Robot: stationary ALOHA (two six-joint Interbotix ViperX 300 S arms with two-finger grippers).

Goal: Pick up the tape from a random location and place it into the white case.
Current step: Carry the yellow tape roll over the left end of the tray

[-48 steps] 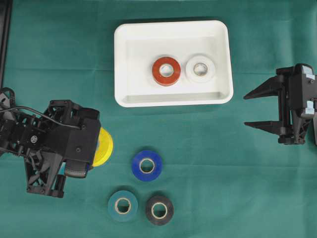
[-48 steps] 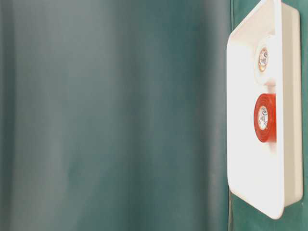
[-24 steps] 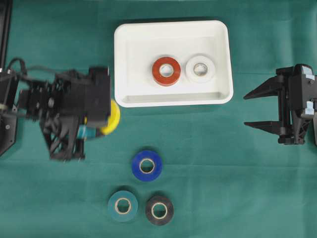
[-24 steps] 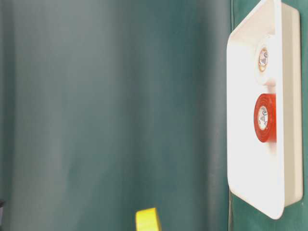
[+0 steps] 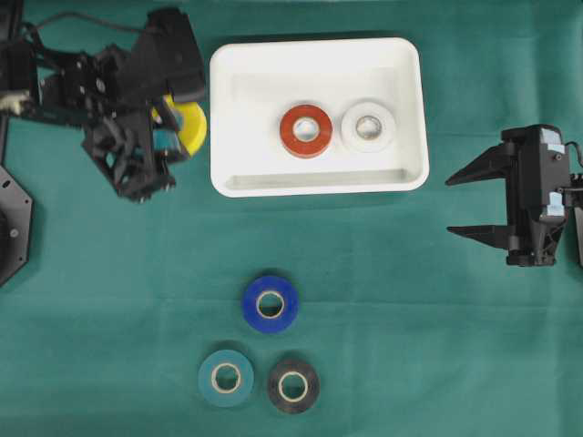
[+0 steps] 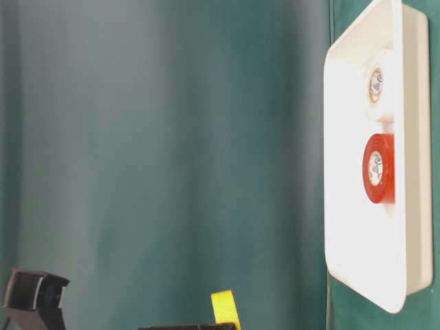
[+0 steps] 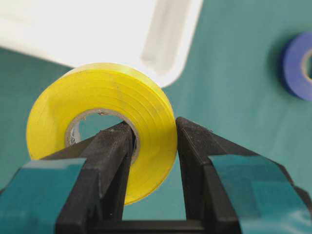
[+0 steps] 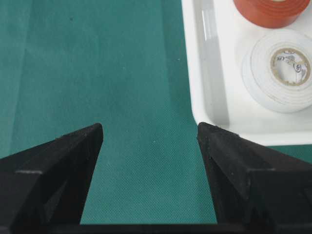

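My left gripper (image 5: 178,127) is shut on a yellow tape roll (image 5: 191,127), held in the air just left of the white case (image 5: 410,109). In the left wrist view one finger sits inside the yellow roll's (image 7: 141,112) core and the other on its outer face, with the case's corner (image 7: 175,58) right behind. The roll's edge shows in the table-level view (image 6: 223,309). The case (image 6: 419,206) holds a red roll (image 5: 305,130) and a white roll (image 5: 368,127). My right gripper (image 5: 458,204) is open and empty on the right, beside the case (image 8: 209,97).
A blue roll (image 5: 271,303), a teal roll (image 5: 226,377) and a black roll (image 5: 293,385) lie flat on the green cloth near the front middle. The blue roll also shows in the left wrist view (image 7: 297,66).
My left gripper has carried the yellow roll from the table's left side toward the back, up beside the case's left wall. The right arm has barely moved.
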